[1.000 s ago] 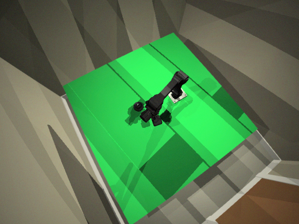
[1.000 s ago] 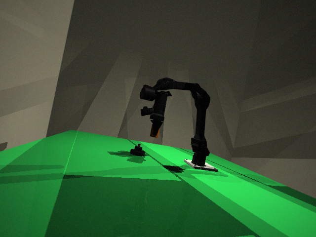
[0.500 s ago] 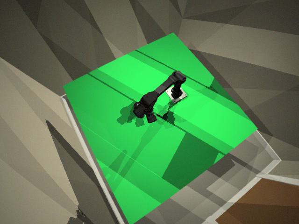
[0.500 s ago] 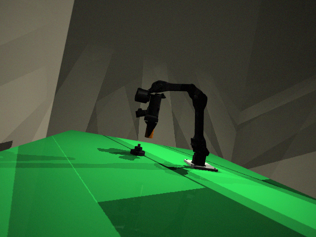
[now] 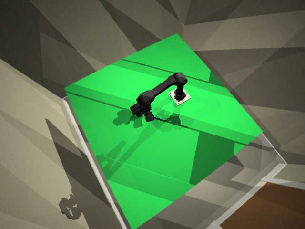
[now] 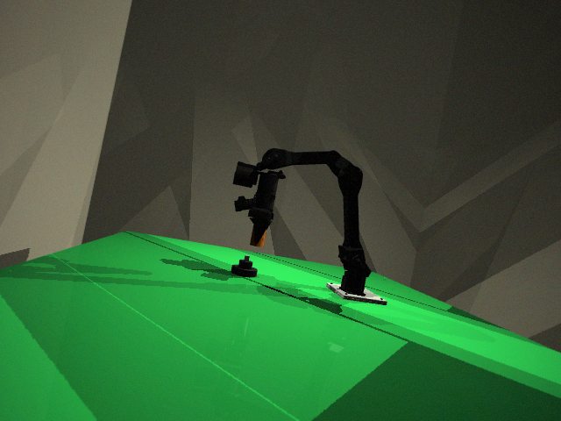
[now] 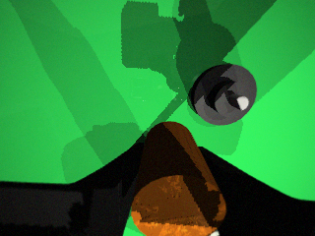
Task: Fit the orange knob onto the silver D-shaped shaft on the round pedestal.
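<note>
The orange knob (image 6: 258,239) (image 7: 178,197) is held between the fingers of my gripper (image 6: 259,233) (image 7: 169,149), which is shut on it. Its lower end points down and tilts slightly; its hole is hidden. The dark round pedestal (image 6: 244,272) (image 7: 248,81) stands on the green surface, below and a little left of the knob in the exterior view. In the wrist view it is up and right of the knob. Its shaft (image 6: 246,259) (image 7: 242,102) stands upright, with a pale tip in the wrist view; its flat side cannot be made out. The knob is clear above the shaft. In the top view the arm hides knob and pedestal.
The arm (image 5: 161,88) (image 6: 312,158) reaches from its white base plate (image 5: 177,101) (image 6: 369,299) over the green table top (image 5: 160,152) (image 6: 181,344). Dark shadows of the arm fall around the pedestal.
</note>
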{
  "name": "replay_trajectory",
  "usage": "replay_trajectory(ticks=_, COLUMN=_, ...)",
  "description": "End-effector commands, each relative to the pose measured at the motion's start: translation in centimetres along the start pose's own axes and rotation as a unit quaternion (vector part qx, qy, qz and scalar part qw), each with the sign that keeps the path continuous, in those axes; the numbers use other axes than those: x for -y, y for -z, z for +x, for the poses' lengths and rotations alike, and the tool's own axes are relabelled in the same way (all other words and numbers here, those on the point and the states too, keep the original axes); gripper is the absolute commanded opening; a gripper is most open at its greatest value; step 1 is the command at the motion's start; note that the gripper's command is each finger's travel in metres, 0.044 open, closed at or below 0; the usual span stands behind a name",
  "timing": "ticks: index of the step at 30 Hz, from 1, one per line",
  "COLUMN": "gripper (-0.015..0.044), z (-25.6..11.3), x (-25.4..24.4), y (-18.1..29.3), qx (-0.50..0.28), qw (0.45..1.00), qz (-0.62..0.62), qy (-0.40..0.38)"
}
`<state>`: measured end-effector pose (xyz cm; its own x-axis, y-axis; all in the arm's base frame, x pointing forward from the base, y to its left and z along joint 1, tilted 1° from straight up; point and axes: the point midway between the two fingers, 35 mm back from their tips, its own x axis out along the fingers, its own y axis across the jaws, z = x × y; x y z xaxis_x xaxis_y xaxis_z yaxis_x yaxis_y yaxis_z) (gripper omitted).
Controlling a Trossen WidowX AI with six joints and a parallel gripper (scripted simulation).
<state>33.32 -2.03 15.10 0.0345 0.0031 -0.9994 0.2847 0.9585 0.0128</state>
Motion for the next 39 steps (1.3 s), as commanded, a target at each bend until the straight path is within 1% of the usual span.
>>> replay_trajectory(ticks=1, gripper=0.0000, z=0.2, x=1.2, y=-0.8, qx=0.004, qw=1.000, qz=-0.001, qy=-0.001)
replay_trajectory(ticks=23, gripper=0.0000, z=2.0, x=7.8, y=-2.8, qx=0.005, qw=1.000, qz=-0.002, qy=0.002)
replay_trajectory(ticks=27, gripper=0.0000, z=2.0, x=8.0, y=-2.8, qx=0.005, qw=1.000, qz=0.001, qy=0.002)
replay_trajectory(ticks=30, gripper=0.0000, z=2.0, x=8.0, y=-2.8, qx=0.005, qw=1.000, qz=0.023, qy=0.002)
replay_trajectory(ticks=39, gripper=0.0000, z=2.0, x=8.1, y=-2.9, qx=0.005, qw=0.990, qz=0.142, qy=0.001)
